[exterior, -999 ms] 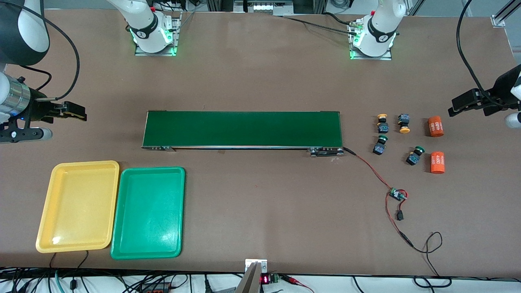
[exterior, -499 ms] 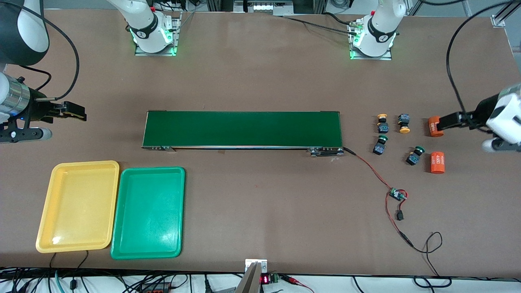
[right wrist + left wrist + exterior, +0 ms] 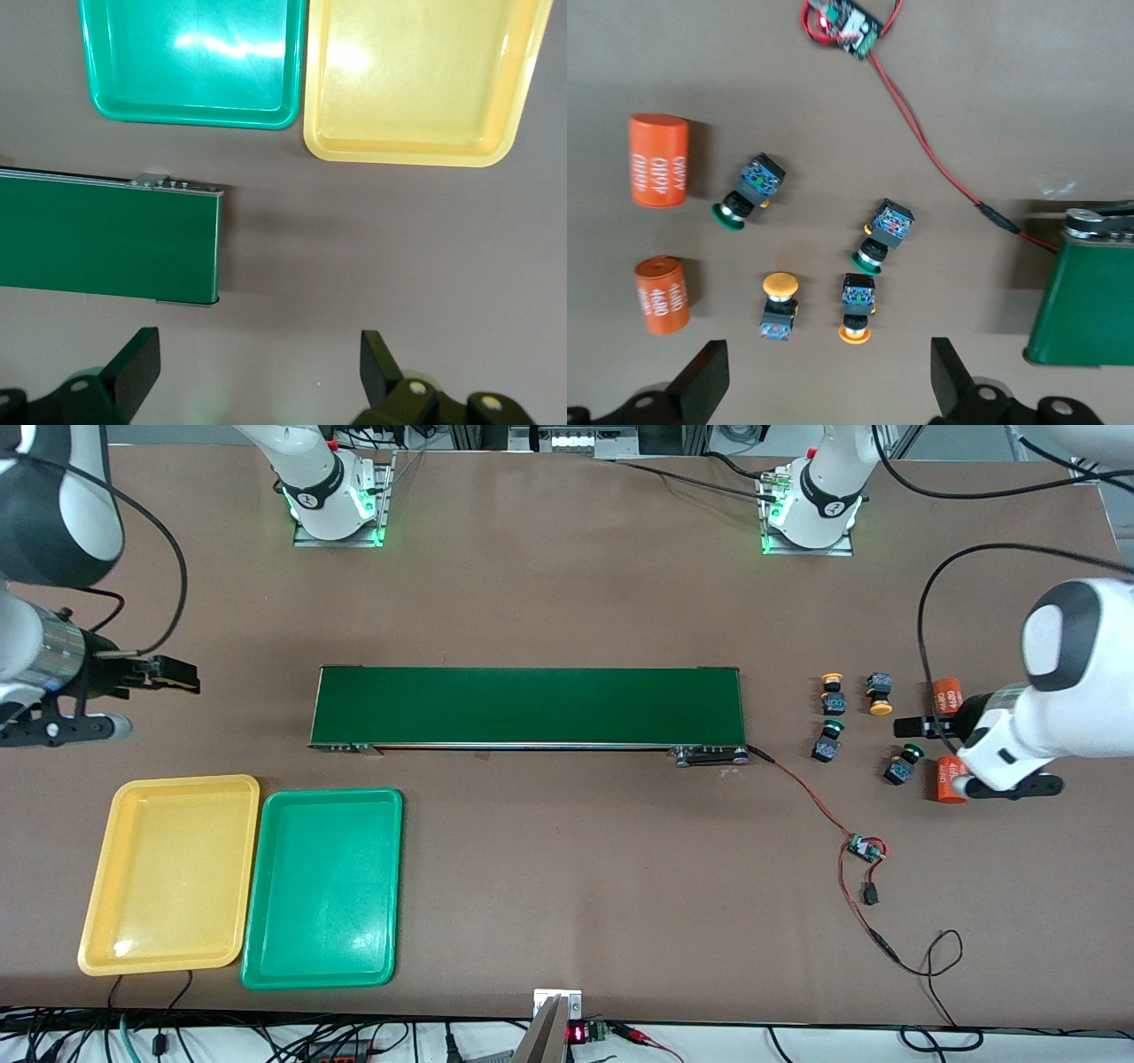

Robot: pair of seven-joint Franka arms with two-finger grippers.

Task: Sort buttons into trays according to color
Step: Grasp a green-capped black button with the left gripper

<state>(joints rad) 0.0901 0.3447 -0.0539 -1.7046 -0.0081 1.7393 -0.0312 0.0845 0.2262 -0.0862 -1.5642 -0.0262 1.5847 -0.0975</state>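
Left pincer [image 3: 905, 727] gaped wide and empty over the four buttons [image 3: 819, 252], clustered at the conveyor belt's [image 3: 527, 706] three o'clock, likely choosing one. Right pincer [image 3: 183, 679], equally wide and empty, waited above bare desk [image 3: 567, 584]. Trays [image 3: 239, 881], unfilled, lay at the belt's seven o'clock.

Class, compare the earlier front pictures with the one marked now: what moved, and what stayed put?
The left gripper swept in from the table's edge to hover, open, over the buttons and orange cylinders. The right gripper shifted slightly toward the conveyor belt, open, holding nothing. Buttons, cylinders, belt, yellow tray and green tray stayed put.
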